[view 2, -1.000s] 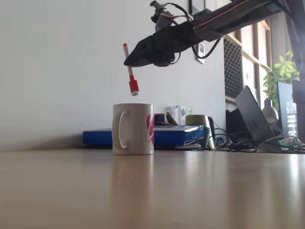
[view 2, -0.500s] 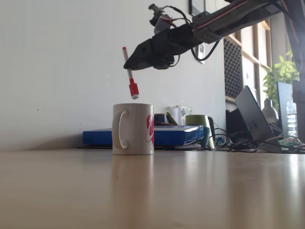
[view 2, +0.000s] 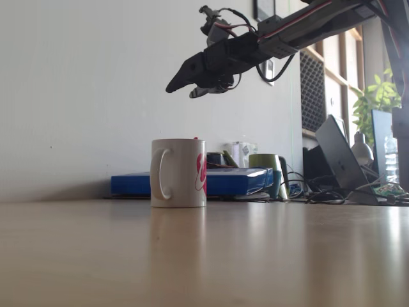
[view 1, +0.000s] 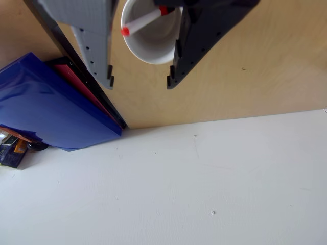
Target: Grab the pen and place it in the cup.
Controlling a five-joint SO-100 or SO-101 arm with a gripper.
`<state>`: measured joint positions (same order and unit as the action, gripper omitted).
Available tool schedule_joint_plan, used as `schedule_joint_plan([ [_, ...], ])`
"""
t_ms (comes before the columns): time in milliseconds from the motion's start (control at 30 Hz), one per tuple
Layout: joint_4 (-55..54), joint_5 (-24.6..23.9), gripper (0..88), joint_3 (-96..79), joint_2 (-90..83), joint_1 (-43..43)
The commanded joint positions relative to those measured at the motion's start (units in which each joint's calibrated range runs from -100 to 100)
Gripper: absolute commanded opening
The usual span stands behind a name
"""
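Observation:
The white cup with its pink-red logo stands on the wooden table in the fixed view, handle to the left. The pen rests inside it; its red end just peeks over the rim. In the other view I look down into the cup, where the pen leans across the inside, white barrel with red at both ends. My gripper hangs well above the cup, open and holding nothing. In the other view the gripper shows a grey finger on the left and a black one on the right, spread wide.
A flat blue box lies behind the cup against the white wall; the box also shows from above. A green mug, a laptop, cables and a plant stand at the right. The wooden table stretches in front.
The gripper has opened and let go of the pen, which has dropped from above the rim into the cup. The arm itself has barely moved.

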<state>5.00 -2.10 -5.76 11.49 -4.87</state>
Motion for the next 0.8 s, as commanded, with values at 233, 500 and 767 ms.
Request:
schedule_joint_plan([
  [233,-1.1,-0.1,26.2,0.8,-0.5,-0.3],
  [500,-1.2,-0.2,26.2,0.8,-0.5,-0.3],
  [767,-1.2,-0.1,26.2,0.9,-0.5,-0.4],
])
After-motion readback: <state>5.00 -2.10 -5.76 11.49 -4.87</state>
